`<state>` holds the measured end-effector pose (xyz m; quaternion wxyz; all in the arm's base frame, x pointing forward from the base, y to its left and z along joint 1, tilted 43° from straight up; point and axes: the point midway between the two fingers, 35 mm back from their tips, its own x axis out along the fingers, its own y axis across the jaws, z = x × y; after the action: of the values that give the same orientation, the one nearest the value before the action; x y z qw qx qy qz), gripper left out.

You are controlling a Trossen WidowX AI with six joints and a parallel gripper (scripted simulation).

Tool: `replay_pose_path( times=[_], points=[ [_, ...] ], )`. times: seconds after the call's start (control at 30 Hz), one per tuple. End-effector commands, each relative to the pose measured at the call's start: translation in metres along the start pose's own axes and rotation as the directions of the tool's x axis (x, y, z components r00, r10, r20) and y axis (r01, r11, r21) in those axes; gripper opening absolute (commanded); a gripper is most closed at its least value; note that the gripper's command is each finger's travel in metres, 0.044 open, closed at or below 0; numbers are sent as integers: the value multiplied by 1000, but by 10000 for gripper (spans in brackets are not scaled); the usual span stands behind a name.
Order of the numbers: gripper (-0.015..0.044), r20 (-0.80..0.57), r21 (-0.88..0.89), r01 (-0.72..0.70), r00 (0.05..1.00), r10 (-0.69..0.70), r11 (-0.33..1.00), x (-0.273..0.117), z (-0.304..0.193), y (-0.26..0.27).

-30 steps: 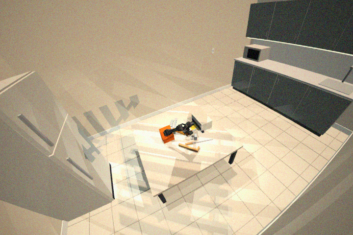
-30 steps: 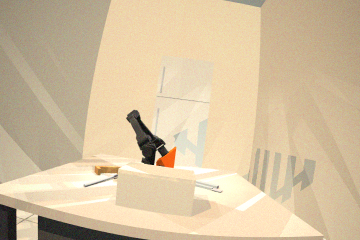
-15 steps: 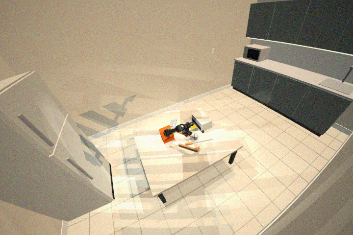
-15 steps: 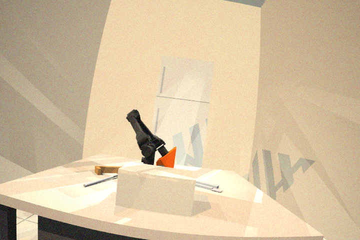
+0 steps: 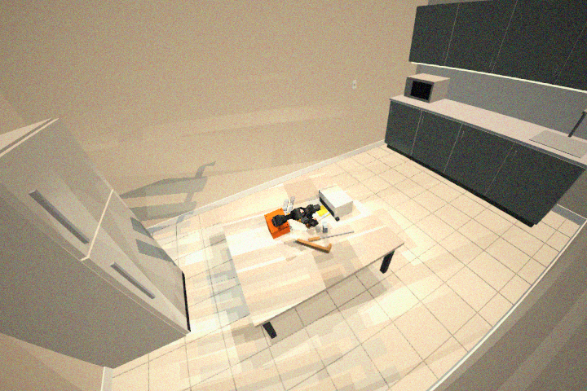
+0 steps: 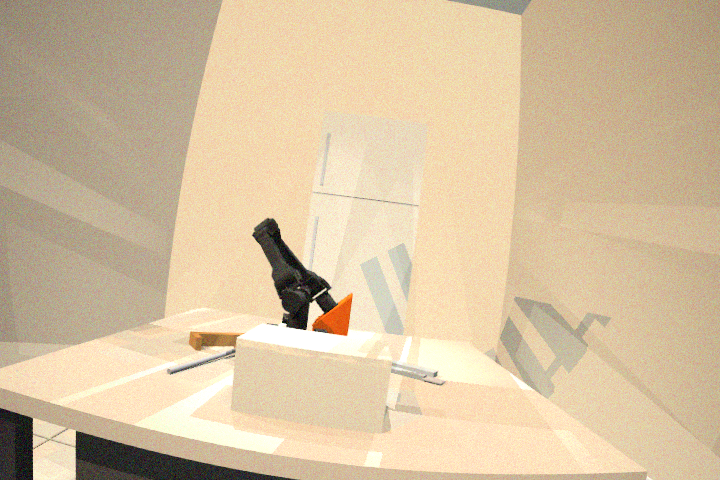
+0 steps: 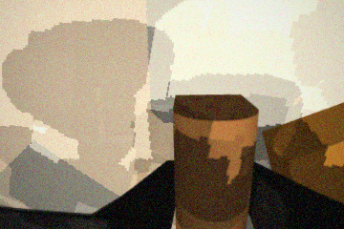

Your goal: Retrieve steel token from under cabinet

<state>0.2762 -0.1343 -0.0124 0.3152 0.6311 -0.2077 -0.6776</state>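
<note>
The white cabinet point(image 5: 336, 201) point(image 6: 310, 379) stands on the table point(image 5: 275, 276) point(image 6: 485, 430). A yellow patch point(image 5: 321, 212), the marked area, lies in front of it. I do not see the steel token in any view. My black arm point(image 5: 298, 214) point(image 6: 290, 277) reaches down in front of the cabinet, and in the exterior view its fingers are hidden behind the cabinet. In the wrist view my gripper point(image 7: 207, 169) is shut on a brown wooden bar point(image 7: 215, 162) that points forward over the table. A second orange-brown wooden piece point(image 7: 318, 153) lies to its right.
An L-shaped wooden tool point(image 5: 313, 244) point(image 6: 213, 338) and a grey rod point(image 5: 337, 235) point(image 6: 199, 361) lie on the table beside the arm. The arm's orange base point(image 5: 276, 223) point(image 6: 335, 316) sits behind it. Another grey bar point(image 6: 417, 371) lies past the cabinet.
</note>
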Motion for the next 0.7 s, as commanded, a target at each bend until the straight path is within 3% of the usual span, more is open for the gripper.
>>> replay_pose_path(
  times=[0.0, 0.67],
  points=[
    [0, 3, -5, 2, 1000, -2, 1000, 1, 6, 0],
    [0, 4, -6, 2, 1000, -2, 1000, 1, 30, 1]
  ],
)
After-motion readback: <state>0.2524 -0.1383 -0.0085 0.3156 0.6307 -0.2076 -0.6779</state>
